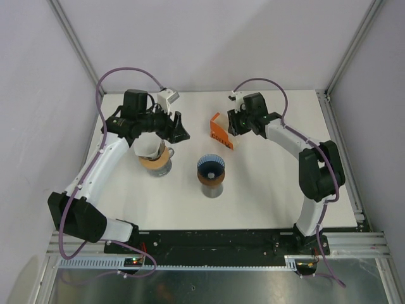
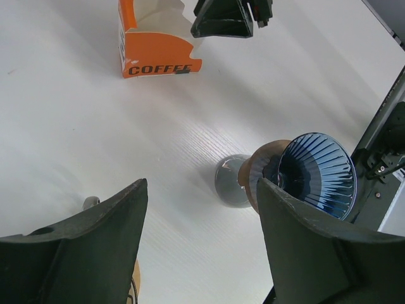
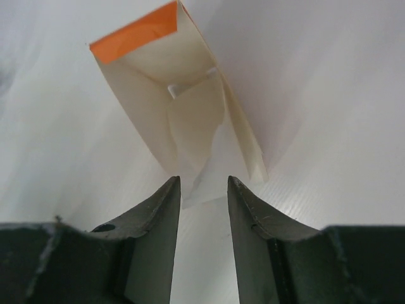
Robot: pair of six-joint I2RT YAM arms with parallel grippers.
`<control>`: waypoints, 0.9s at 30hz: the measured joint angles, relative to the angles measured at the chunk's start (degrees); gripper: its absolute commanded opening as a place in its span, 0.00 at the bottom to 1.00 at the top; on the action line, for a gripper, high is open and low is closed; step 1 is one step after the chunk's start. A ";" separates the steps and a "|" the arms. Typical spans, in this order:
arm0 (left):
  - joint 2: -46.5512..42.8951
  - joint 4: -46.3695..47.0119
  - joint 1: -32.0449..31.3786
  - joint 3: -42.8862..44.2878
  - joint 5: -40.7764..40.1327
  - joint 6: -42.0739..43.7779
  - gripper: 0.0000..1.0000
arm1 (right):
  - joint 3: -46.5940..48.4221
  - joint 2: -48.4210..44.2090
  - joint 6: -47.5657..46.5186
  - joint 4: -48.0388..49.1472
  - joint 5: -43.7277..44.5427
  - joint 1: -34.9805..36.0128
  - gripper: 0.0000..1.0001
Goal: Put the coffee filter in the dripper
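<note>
the blue ribbed dripper point(image 1: 210, 168) stands near the middle of the white table point(image 1: 272, 190), seated on a brown collar over a glass vessel, and its cone holds no paper. behind it and a little to the right lies the orange coffee filter box point(image 1: 219, 134), tipped with its open mouth toward the right gripper point(image 1: 233, 123). in the right wrist view a pale paper filter point(image 3: 205, 161) sticks out of the box's cream interior and its lower edge comes down to the tips of the right gripper point(image 3: 202, 187). the jaws stand a narrow gap apart, wider than the paper. i cannot tell whether either finger touches the sheet. the left gripper point(image 1: 179, 128) hangs over the table left of the box, well apart from the dripper, with its jaws spread wide and nothing between them. in the left wrist view, the left gripper point(image 2: 202, 240) frames bare table, with the dripper point(image 2: 316, 174) to its right and the box point(image 2: 155, 44) farther off. a second glass vessel with a brown collar point(image 1: 156, 159) sits partly hidden under the left arm.
</note>
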 measured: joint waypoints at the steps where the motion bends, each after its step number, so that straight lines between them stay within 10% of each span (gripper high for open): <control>1: 0.00 0.00 0.00 0.00 0.00 0.02 0.74 | 1.03 0.74 0.02 -0.09 -0.15 0.00 0.40; 16: 0.00 0.00 0.68 -0.02 0.55 0.02 0.74 | 6.71 5.84 0.74 -0.59 0.57 0.59 0.36; 27: 0.00 0.00 1.03 -0.02 1.62 0.02 0.74 | 7.72 7.82 0.66 -3.96 4.15 2.14 0.00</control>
